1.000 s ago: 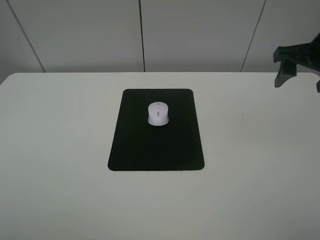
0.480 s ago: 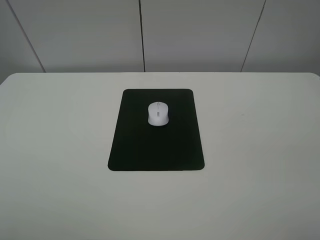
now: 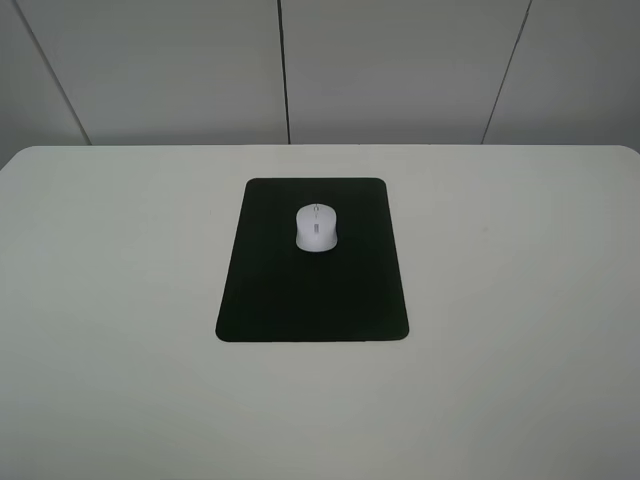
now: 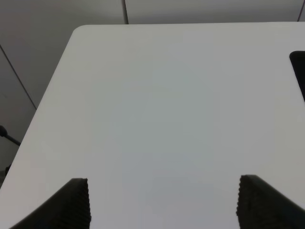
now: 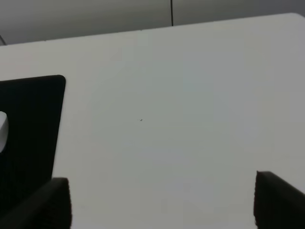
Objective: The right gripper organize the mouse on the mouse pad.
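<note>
White oval mouse [image 3: 316,227] lying on upper half of flat black round-cornered mouse pad [image 3: 312,290], matte white worktop [image 3: 520,300], neither arm in overhead view, wrist views show left gripper [image 4: 162,202] and right gripper [image 5: 162,202] ribbed fingertips wide apart, empty.

The exterior high camera looks down from above the near edge of the white table [image 3: 120,300] toward the panelled wall [image 3: 400,70], far enough off to take in the whole mouse pad [image 3: 312,290] with the mouse [image 3: 317,227] on it.

The left wrist camera sits behind the left gripper [image 4: 164,202], looking forward between its spread fingertips [image 4: 76,202] over bare tabletop; the pad's edge lies far ahead and off to one side of that claw.

The right wrist camera looks past the right gripper [image 5: 162,202], whose fingertips [image 5: 55,200] stand wide apart. The pad lies ahead and beside that claw.

All three views share the pad.
</note>
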You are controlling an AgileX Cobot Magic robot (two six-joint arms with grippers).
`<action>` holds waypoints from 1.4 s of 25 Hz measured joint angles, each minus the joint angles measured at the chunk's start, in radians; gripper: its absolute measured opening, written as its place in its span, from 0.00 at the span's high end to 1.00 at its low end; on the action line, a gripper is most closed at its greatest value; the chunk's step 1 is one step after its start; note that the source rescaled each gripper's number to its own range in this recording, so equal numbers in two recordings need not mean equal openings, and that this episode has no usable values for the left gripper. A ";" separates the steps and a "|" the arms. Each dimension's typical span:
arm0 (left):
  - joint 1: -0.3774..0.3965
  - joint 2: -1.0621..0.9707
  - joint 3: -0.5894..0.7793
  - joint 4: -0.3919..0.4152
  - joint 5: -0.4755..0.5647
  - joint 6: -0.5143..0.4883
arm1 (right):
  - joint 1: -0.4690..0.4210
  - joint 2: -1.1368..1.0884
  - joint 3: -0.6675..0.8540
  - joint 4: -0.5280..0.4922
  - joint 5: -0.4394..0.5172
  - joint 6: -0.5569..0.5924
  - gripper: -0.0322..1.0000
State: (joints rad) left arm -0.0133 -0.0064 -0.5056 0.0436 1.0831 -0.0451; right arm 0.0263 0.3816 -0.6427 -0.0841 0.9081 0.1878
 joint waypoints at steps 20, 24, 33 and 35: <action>0.000 0.000 0.000 0.000 0.000 0.000 | 0.000 -0.384 0.119 0.065 -0.007 -0.139 0.29; 0.000 0.000 0.000 0.000 0.000 0.000 | 0.000 -0.387 0.119 0.065 -0.012 -0.171 0.29; 0.000 0.000 0.000 0.000 0.000 0.000 | 0.000 -0.387 0.119 0.065 -0.005 -0.178 0.29; 0.000 0.000 0.000 0.000 0.000 0.000 | 0.000 -0.387 0.119 0.065 -0.004 -0.178 0.29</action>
State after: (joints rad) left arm -0.0133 -0.0064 -0.5056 0.0436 1.0831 -0.0451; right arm 0.0263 -0.0055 -0.5237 -0.0191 0.9038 0.0094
